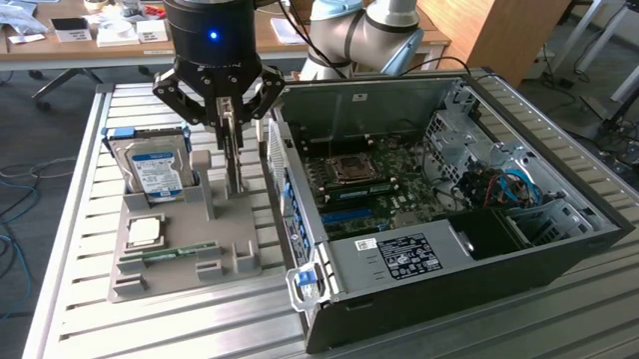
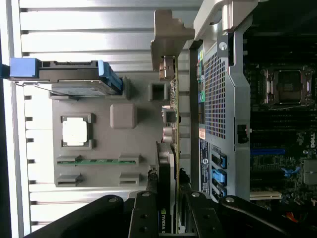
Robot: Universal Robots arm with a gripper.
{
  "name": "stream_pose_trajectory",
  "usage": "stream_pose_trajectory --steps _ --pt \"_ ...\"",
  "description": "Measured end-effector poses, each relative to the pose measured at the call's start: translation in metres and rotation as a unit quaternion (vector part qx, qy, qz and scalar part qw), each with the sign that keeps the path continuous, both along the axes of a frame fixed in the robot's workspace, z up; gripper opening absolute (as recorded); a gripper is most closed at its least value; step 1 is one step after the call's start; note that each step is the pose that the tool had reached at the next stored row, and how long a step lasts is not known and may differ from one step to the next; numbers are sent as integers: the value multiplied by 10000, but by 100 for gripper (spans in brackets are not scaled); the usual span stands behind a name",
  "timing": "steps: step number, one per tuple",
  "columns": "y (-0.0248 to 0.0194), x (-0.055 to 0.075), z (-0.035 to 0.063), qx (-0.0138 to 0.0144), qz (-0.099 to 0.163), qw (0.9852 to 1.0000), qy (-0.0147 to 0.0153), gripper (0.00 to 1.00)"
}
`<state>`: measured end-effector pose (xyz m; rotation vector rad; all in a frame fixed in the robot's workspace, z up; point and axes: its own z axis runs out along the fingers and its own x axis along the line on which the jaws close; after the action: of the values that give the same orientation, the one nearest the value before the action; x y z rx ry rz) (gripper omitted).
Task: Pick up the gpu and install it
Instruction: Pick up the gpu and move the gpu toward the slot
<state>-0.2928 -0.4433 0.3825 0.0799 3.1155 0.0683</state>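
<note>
In the exterior view, the claw hangs over a grey holder. It is partly closed, with its fingers pinching the upper edge of the gpu, which stands upright in a holder slot just beside the open computer case. The hard drive has a blue-and-white label, and the grey box inside the case has a label with white print. Neither can be read. Everything sits on a slatted metal desk, with wooden tables and an office chair behind it.

In the wrist view, the gpu is seen edge-on between the dark fingers. A small green logo near them reads "NVIDIA". Its pale bracket sits at the far end. The holder also carries the hard drive, a square chip and a green memory stick. The case's perforated panel lies just beside the card.
</note>
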Motion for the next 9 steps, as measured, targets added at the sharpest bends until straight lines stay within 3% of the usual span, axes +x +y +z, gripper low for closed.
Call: stream_pose_trajectory --steps 9 --pt "0 0 1 -1 0 10000 1 27"
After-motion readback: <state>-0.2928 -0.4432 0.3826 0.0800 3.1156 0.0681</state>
